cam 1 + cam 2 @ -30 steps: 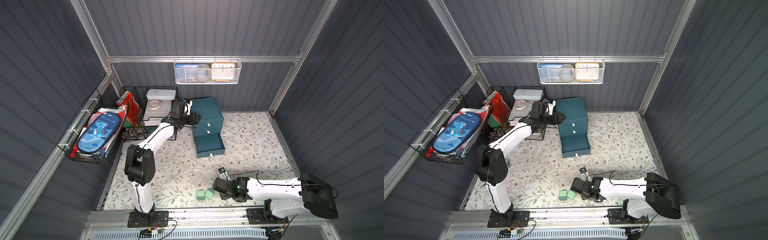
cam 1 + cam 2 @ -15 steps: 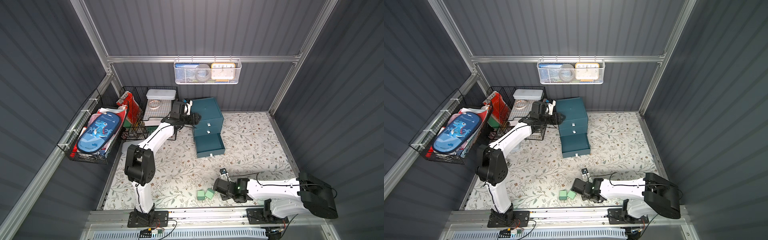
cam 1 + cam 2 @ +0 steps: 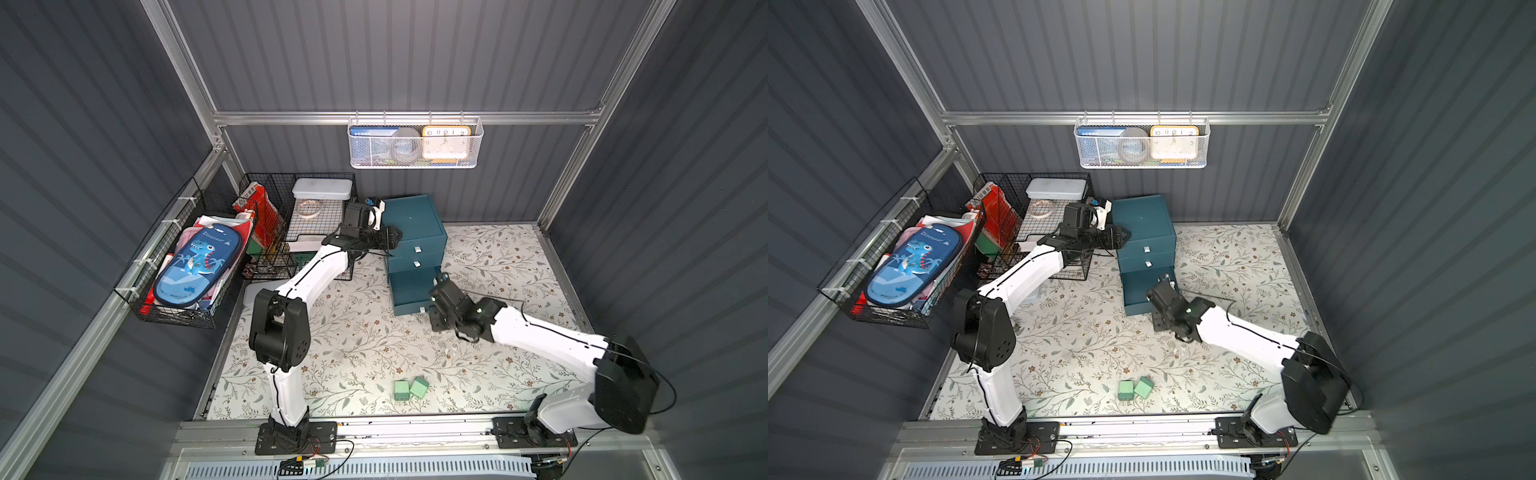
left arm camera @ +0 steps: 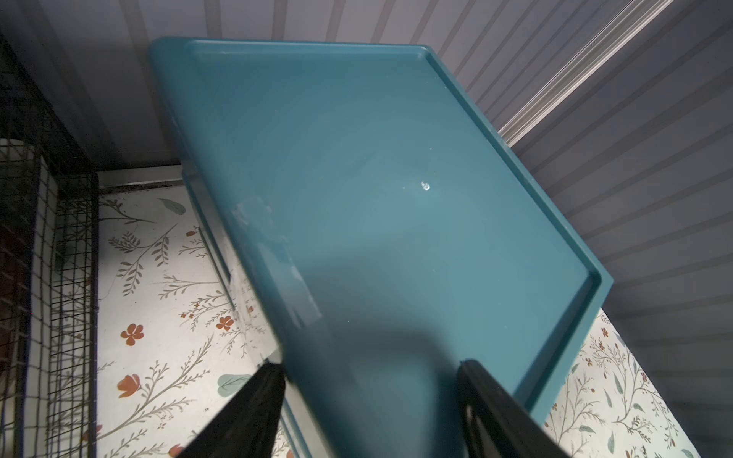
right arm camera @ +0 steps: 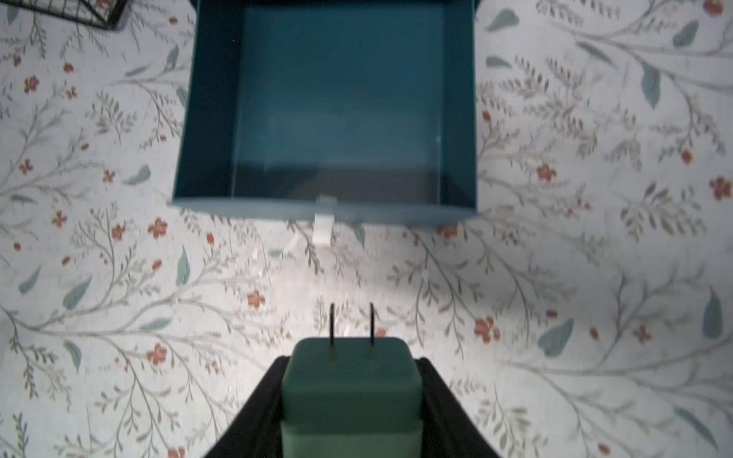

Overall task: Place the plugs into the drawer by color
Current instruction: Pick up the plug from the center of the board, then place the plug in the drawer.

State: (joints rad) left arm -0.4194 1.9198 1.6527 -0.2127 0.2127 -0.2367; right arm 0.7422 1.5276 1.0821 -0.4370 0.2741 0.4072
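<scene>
Right wrist view: right gripper (image 5: 352, 363) pinches the green plug (image 5: 351, 390) by flat sides, prongs ahead. Probably light, stiff, slippery.

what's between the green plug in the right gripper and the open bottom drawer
Nothing visible. In the right wrist view only bare floral mat lies between the green plug, held in the right gripper, and the open drawer. Its front wall is the one edge to clear, and its inside looks empty.
</scene>
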